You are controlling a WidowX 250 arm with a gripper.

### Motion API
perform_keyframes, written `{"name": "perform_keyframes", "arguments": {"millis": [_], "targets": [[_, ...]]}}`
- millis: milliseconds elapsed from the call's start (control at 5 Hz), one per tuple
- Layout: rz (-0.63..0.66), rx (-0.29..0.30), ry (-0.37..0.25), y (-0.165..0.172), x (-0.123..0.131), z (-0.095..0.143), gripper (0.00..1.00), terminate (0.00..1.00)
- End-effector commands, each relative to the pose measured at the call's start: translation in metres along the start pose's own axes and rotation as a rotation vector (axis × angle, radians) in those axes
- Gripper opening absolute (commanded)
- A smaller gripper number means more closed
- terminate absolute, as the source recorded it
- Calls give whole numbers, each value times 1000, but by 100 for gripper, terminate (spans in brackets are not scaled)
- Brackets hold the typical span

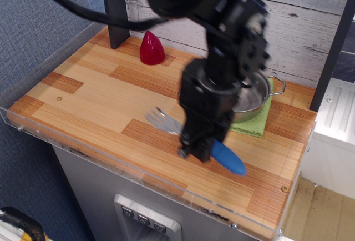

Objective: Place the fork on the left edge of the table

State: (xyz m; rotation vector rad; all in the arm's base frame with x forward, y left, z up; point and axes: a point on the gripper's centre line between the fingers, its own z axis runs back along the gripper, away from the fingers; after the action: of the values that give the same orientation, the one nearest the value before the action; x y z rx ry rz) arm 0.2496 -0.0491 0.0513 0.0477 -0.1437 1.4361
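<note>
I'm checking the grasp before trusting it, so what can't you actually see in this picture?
- The hand: motion blur hides its fingers, so the grip is unclear.
- The fork: its middle is covered by the hand.
- The pot: its left side is hidden by the arm.

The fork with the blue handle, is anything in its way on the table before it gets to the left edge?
Nothing visible is. The gripper holds the fork near the front of the table, and only bare wood lies from there to the left edge. The red cone stands far back, and the pot on the green cloth is on the right.
</note>
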Motion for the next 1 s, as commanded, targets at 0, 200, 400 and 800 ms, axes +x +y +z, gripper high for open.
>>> {"name": "perform_keyframes", "arguments": {"millis": [0, 200, 400, 800], "targets": [[66, -37, -99, -1, 65, 19, 0, 0], [76, -13, -154, 2, 96, 14, 0, 0], [67, -3, -147, 0, 118, 1, 0, 0], [140, 47, -102, 7, 145, -25, 0, 0]]}}
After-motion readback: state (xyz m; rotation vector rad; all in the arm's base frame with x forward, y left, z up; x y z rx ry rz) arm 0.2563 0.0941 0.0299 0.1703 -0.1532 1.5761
